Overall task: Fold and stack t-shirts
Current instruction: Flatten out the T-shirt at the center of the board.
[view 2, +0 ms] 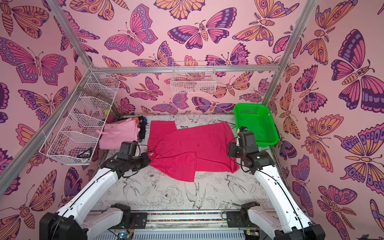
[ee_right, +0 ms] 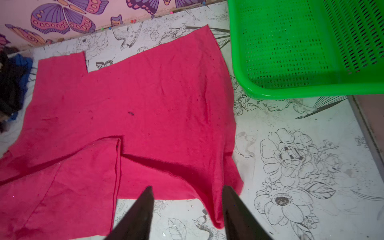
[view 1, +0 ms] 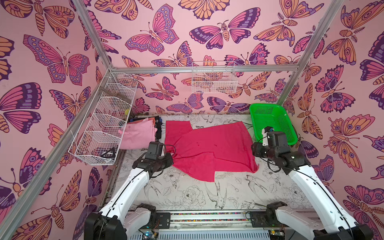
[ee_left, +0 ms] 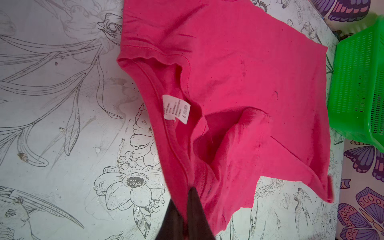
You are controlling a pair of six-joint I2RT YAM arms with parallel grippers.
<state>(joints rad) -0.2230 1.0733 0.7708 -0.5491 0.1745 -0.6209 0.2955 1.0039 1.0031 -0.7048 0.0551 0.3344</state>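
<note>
A crimson t-shirt (view 1: 207, 145) (view 2: 187, 145) lies spread on the flower-print table, with one sleeve folded over its near side. My left gripper (ee_left: 185, 199) is shut on this shirt's collar edge, close to the white label (ee_left: 176, 109). My right gripper (ee_right: 187, 187) is open over the shirt's near right corner (ee_right: 216, 218), which droops between the fingers. A folded light pink t-shirt (view 1: 138, 133) (view 2: 120, 133) lies at the back left on orange (view 1: 150, 120) and dark t-shirts (view 1: 159, 126) (ee_right: 10, 87).
An empty green mesh basket (view 1: 272, 122) (view 2: 255, 122) (ee_left: 357, 83) (ee_right: 291, 52) stands at the back right, close to the right arm. White wire baskets hang on the left frame (view 1: 104, 128) and on the back wall (view 1: 214, 81).
</note>
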